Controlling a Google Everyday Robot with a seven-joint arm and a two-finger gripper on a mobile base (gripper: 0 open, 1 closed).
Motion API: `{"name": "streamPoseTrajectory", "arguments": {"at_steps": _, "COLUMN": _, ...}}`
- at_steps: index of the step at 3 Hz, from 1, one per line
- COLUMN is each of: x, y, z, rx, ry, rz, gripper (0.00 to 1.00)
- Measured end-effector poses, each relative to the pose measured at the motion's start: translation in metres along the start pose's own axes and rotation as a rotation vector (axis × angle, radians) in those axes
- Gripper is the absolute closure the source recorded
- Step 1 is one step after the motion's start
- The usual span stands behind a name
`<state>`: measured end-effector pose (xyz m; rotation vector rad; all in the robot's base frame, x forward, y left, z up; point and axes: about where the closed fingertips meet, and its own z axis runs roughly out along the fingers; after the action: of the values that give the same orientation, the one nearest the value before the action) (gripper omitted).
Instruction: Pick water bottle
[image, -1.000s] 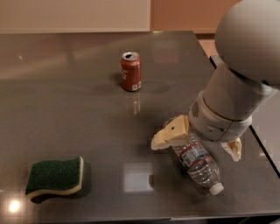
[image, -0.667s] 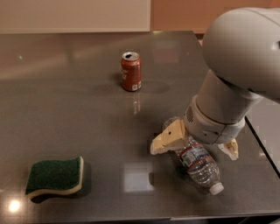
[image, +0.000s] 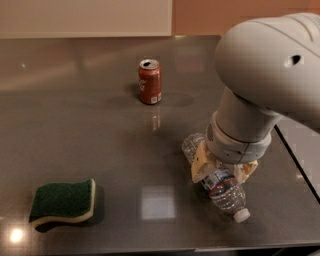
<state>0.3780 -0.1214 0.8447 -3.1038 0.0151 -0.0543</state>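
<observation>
The water bottle (image: 227, 192), clear ribbed plastic with a white cap and a red and blue label band, lies on its side on the dark table (image: 100, 135) at the right front, cap towards the front edge. My gripper (image: 222, 171) comes down on it from above. Its cream fingers (image: 200, 165) sit at both sides of the bottle's middle, still closing on it. The bottle still rests on the table. The big grey arm hides the middle of the bottle.
A red soda can (image: 150, 81) stands upright behind and to the left of the bottle. A green sponge (image: 62, 201) lies at the front left. The table's right edge (image: 292, 157) runs close beside the gripper.
The arm has come lower over the bottle. The fingers, spread wide before, have partly closed towards the bottle's sides. The bottle has shifted slightly left; the can and sponge have stayed in place.
</observation>
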Motion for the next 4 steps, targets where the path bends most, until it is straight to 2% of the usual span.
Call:
{"name": "streamPoseTrajectory", "arguments": {"at_steps": 2, "x": 0.004, "y": -0.009, "z": -0.018, "rx": -0.018, "ry": 0.032, "rz": 0.006, "gripper": 0.86}}
{"name": "streamPoseTrajectory", "arguments": {"at_steps": 3, "x": 0.011, "y": -0.018, "z": -0.039, "rx": -0.004, "ry": 0.034, "rz": 0.019, "gripper": 1.00}}
{"name": "streamPoseTrajectory", "arguments": {"at_steps": 4, "x": 0.024, "y": -0.028, "z": -0.066, "rx": 0.018, "ry": 0.025, "rz": 0.042, "gripper": 1.00}}
